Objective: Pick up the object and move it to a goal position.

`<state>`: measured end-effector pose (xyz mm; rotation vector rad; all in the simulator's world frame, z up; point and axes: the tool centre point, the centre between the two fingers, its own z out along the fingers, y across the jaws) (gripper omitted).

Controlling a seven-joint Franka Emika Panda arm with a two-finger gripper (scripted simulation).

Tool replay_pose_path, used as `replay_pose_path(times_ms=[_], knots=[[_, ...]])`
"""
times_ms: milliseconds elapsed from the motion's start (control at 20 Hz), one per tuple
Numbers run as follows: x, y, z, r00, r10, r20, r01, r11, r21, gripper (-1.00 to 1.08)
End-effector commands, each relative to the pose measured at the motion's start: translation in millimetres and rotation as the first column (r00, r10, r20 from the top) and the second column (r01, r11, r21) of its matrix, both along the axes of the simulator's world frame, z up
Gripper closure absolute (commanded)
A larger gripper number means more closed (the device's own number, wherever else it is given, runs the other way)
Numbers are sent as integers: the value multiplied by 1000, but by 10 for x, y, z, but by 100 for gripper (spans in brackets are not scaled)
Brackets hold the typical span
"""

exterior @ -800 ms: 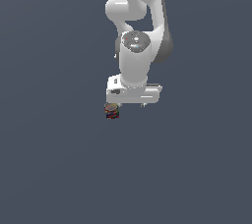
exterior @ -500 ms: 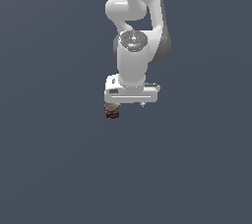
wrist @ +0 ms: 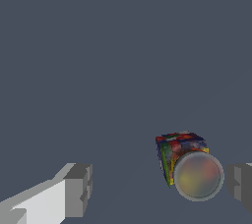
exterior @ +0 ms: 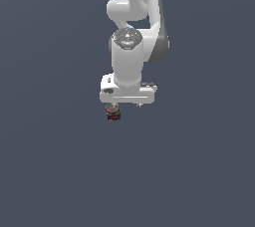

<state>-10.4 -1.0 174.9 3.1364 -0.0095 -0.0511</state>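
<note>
The object (exterior: 113,113) is a tiny can with a dark red, blue and yellow label and a tan-grey top. In the exterior view it sits just under the left end of the white hand. My gripper (exterior: 125,105) hangs right above it, pointing down. In the wrist view the can (wrist: 189,166) lies between my two grey fingertips (wrist: 76,188), far from that one and very close to the other fingertip (wrist: 241,186). My gripper (wrist: 157,188) is open and holds nothing. I cannot tell whether the near fingertip touches the can.
A plain dark grey-blue surface (exterior: 60,171) fills both views. The white arm (exterior: 132,47) rises from the hand toward the top of the exterior view. No other object and no goal marker shows.
The hand has shifted slightly toward the exterior view's left, coming further over the can. The can has stayed in place. The jaws stay open.
</note>
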Motion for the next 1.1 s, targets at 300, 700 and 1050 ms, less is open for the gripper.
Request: replay_pose_path(times_ms=[300,700,1050], knots=[[-91,-148,-137,999,32,5,-32,999,3,-92],[-340,-483,-437,994,106,20,-106,994,6,-92],[-533,-687,-620,987,155,30,-155,988,5,-92]])
